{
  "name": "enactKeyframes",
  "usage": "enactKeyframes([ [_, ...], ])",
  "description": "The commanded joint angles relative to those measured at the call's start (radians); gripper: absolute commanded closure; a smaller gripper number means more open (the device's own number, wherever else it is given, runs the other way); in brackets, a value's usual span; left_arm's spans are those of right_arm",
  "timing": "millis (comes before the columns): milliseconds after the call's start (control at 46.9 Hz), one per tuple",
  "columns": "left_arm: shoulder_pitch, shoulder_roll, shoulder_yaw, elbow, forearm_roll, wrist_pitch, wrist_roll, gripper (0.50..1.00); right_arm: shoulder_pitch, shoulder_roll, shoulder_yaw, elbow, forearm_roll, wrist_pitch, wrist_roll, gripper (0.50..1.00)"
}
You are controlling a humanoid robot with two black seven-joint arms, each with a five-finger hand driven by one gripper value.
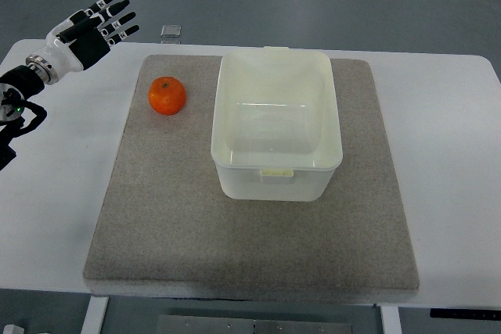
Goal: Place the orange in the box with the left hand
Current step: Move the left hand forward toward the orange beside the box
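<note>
Nearest the cam: front edge of the white table (446, 193), which fills most of the top view and is the biggest thing here. On it lies a grey felt mat (235, 248), roughly square, covering the table's middle.

Next in size, the box (278, 163): pale cream plastic, no lid, empty inside, sitting on the mat's far-right half w/ a small latch tab on its near wall.

Left hand (92, 29) comes in from the pic's left edge, at the far-left corner of the table, off the mat. Fingers stretched out straight and spread, holding nothing. It's well apart from the fruit.

Orange (167, 95) sits on the mat just left of the box, near its far corner, not touching it; stem end up.

Smallest: a little clear square item (171, 31) beyond the table's far edge, too small to ID.
</note>
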Motion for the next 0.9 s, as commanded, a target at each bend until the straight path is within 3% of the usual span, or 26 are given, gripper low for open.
enactKeyframes([
  [0,-0.001,0.000,0.000,0.000,0.001,0.000,-0.002,0.506,0.000,0.000,0.000,0.000,0.000,0.000,0.000,0.568],
  [619,-0.013,0.017,0.024,0.003,0.037,-0.018,-0.002,0.508,0.000,0.000,0.000,0.000,0.000,0.000,0.000,0.568],
  [875,-0.057,0.034,0.024,-0.006,0.283,-0.023,-0.035,0.508,0.000,0.000,0.000,0.000,0.000,0.000,0.000,0.568],
])
